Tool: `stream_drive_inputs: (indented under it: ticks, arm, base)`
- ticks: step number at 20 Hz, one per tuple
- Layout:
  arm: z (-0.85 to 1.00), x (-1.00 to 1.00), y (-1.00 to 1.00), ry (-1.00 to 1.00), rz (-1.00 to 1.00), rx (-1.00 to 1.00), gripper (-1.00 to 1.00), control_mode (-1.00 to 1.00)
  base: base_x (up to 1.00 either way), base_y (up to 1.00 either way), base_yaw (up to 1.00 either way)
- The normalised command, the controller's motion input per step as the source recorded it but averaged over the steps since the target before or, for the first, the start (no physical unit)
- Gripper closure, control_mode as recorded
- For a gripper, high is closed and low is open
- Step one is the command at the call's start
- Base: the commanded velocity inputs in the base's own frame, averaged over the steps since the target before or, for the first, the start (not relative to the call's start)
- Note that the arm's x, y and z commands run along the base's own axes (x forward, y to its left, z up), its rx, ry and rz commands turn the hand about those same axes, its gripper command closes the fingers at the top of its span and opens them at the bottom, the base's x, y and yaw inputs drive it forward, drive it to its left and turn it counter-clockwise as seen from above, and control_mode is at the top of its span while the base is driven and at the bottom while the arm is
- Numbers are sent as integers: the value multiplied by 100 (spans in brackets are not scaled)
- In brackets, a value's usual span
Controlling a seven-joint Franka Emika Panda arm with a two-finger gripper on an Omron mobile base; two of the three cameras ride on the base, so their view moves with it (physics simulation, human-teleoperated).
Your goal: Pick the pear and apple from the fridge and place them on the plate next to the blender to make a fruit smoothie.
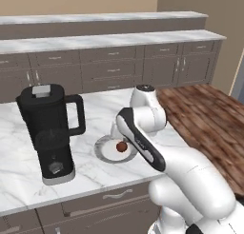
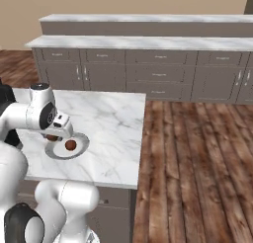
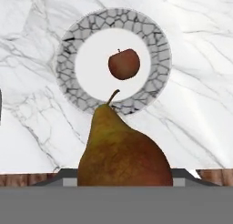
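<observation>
One fruit, the apple [image 3: 124, 63], is already lying on the plate [image 3: 157, 42] beside the blender [image 1: 49, 131]. I am holding the pear [image 3: 123, 152] clamped in the gripper [image 2: 55, 135] above the plate's near rim. I judge the second placement is underway; next I am needing to lower, clear of the apple, and release.

apple [image 3: 124, 63] on plate [image 3: 157, 77], plate on counter [image 1: 105, 104] right of blender [image 1: 47, 131], pear [image 3: 123, 155] above plate rim
</observation>
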Motion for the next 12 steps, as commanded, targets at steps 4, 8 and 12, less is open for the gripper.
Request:
stream_drive_inputs:
  ticks: [4, 8, 12]
  arm:
    - [-69, 55, 42, 3, 0, 0, 100, -100]
    - [-46, 46, 22, 0, 0, -1, 100, -100]
    - [-70, 15, 10, 1, 0, -2, 100, -100]
  base:
    - [0, 0, 0]
    - [0, 0, 0]
    - [0, 0, 0]
